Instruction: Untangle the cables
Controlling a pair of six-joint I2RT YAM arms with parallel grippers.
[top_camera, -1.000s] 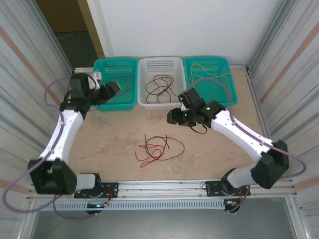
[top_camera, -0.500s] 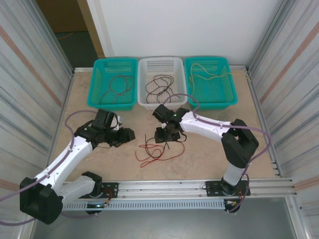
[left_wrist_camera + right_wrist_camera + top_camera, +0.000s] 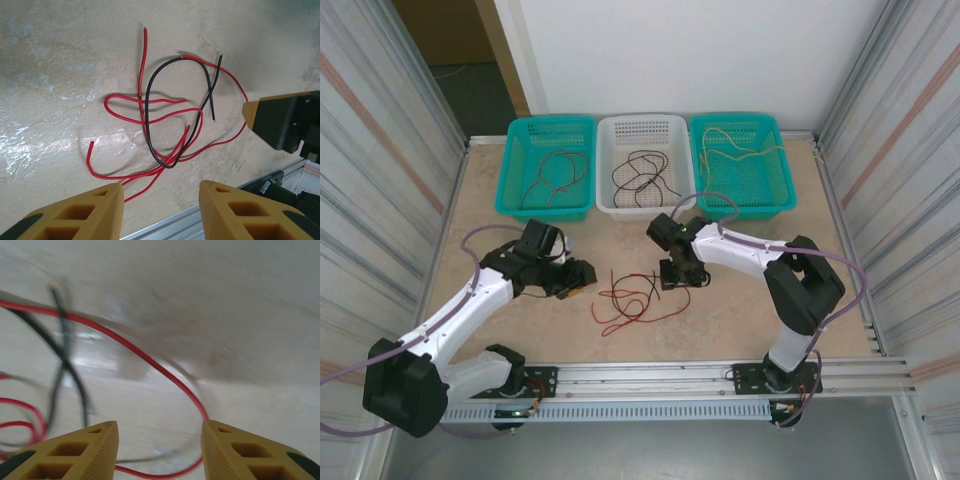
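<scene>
The left pincer (image 3: 161,212) hovers with fingers spread and nothing between them, just left of the tangled cables (image 3: 635,300). The right pincer (image 3: 160,452), likewise spread and empty, hangs low at the tangle's far-right edge, where a red wire (image 3: 145,359) curves past its fingertips. The tangle, looping red wires crossed by one black wire (image 3: 148,117), lies between the two pincers on the beige counter (image 3: 750,320), toward its near side. Along the far edge stand three baskets in a row. The left teal basket (image 3: 516,190) holds red wires (image 3: 555,175), the white basket (image 3: 605,190) black wires (image 3: 640,170), and the right teal basket (image 3: 782,190) a yellow wire (image 3: 735,150).
</scene>
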